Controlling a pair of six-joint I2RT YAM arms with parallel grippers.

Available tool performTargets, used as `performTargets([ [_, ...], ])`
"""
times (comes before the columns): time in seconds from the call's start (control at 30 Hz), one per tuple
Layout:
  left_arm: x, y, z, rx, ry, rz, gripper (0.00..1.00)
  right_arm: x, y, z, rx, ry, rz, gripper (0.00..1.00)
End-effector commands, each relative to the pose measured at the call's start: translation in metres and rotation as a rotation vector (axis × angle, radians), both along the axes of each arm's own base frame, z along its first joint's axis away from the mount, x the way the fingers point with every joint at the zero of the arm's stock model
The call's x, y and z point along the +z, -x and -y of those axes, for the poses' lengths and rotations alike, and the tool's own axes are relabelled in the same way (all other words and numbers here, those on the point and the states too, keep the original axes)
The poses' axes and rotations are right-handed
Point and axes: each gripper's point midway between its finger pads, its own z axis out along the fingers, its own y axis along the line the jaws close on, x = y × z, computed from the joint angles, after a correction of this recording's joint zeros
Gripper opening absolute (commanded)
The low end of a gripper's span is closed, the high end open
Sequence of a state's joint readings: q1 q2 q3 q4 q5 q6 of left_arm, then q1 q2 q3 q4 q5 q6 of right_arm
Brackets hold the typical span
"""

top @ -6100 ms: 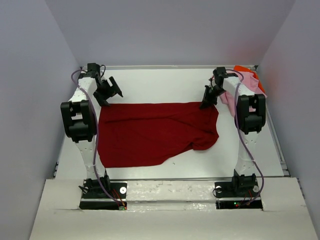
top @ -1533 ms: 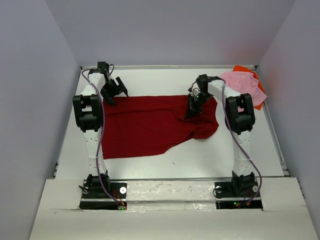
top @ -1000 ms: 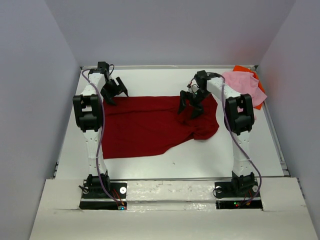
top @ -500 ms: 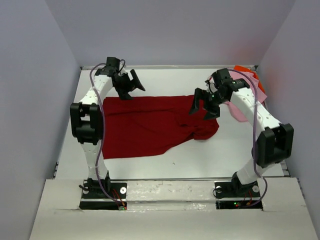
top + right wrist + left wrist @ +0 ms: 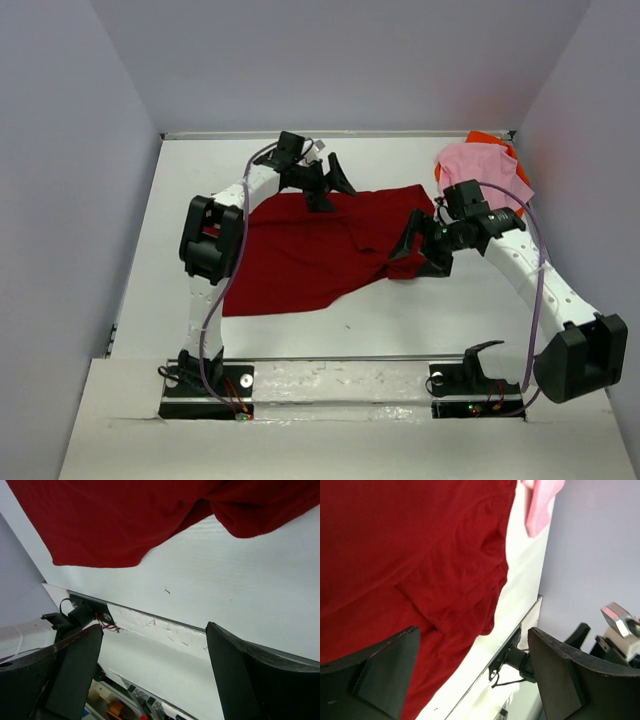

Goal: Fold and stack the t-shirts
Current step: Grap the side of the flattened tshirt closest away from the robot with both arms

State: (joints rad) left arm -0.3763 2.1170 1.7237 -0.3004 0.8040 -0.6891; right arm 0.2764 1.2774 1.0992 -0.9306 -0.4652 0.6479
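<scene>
Three t-shirts are on the bench (image 5: 170, 260), none yet folded.

- **Dark red shirt (image 5: 300, 255):** It is spread across the middle and mostly flat, with its right side bunched and doubled over. You will likely want that rumple smoothed before any fold.
- **Pink shirt (image 5: 485, 170):** It is heaped on the orange shirt (image 5: 487, 137) in the far right corner, just beyond the red one. The pair is probably parked there to await its turn.
- **Left gripper (image 5: 332, 190):** It hangs over the red shirt's far edge, fingers wide apart and holding nothing.
- **Right gripper (image 5: 420, 255):** It hovers at the bunched right side, fingers likewise apart and empty.

**Views:**
- The overhead camera gives you the whole layout.
- The left wrist camera adds the creases and overlapped layer in the red cloth.
- The right wrist camera shows the near hem lying against bare bench.
- Neither wrist camera shows the orange shirt.
</scene>
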Motion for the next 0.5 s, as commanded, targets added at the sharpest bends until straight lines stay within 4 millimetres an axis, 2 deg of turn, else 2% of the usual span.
performTargets([
  [0.0, 0.015, 0.009, 0.034, -0.075, 0.082, -0.001, 0.99, 0.011, 0.009, 0.003, -0.058, -0.026, 0.048, 0.89],
  [0.03, 0.005, 0.011, 0.04, -0.09, 0.082, -0.029, 0.99, 0.013, 0.013, 0.005, -0.073, -0.028, 0.055, 0.89],
  [0.07, 0.005, 0.015, 0.051, -0.109, 0.086, -0.032, 0.99, 0.006, 0.019, 0.007, -0.081, -0.025, 0.033, 0.89],
  [0.1, -0.009, 0.018, 0.056, -0.116, 0.065, -0.064, 0.99, 0.004, 0.022, 0.007, -0.086, -0.028, 0.025, 0.89],
  [0.13, -0.006, 0.01, 0.06, -0.108, 0.046, -0.035, 0.99, 0.001, 0.026, 0.008, -0.098, -0.031, 0.018, 0.89],
  [0.2, -0.016, 0.008, 0.065, -0.128, -0.004, -0.005, 0.99, -0.016, 0.035, 0.011, -0.107, 0.001, -0.019, 0.89],
  [0.23, -0.035, 0.012, 0.067, -0.139, -0.041, -0.053, 0.99, -0.022, 0.037, 0.013, -0.122, 0.007, -0.038, 0.89],
  [0.27, -0.032, 0.01, 0.071, -0.154, -0.033, -0.045, 0.99, -0.026, 0.039, 0.01, -0.122, 0.0, -0.04, 0.89],
  [0.33, -0.042, 0.007, 0.074, -0.157, -0.033, -0.062, 0.99, -0.04, 0.048, 0.004, -0.133, -0.009, -0.082, 0.89],
  [0.43, -0.051, -0.001, 0.073, -0.144, -0.052, -0.059, 0.99, -0.056, 0.05, -0.005, -0.149, -0.028, -0.108, 0.89],
  [0.47, -0.053, -0.002, 0.073, -0.143, -0.052, -0.061, 0.99, -0.06, 0.044, -0.007, -0.157, -0.023, -0.089, 0.89],
])
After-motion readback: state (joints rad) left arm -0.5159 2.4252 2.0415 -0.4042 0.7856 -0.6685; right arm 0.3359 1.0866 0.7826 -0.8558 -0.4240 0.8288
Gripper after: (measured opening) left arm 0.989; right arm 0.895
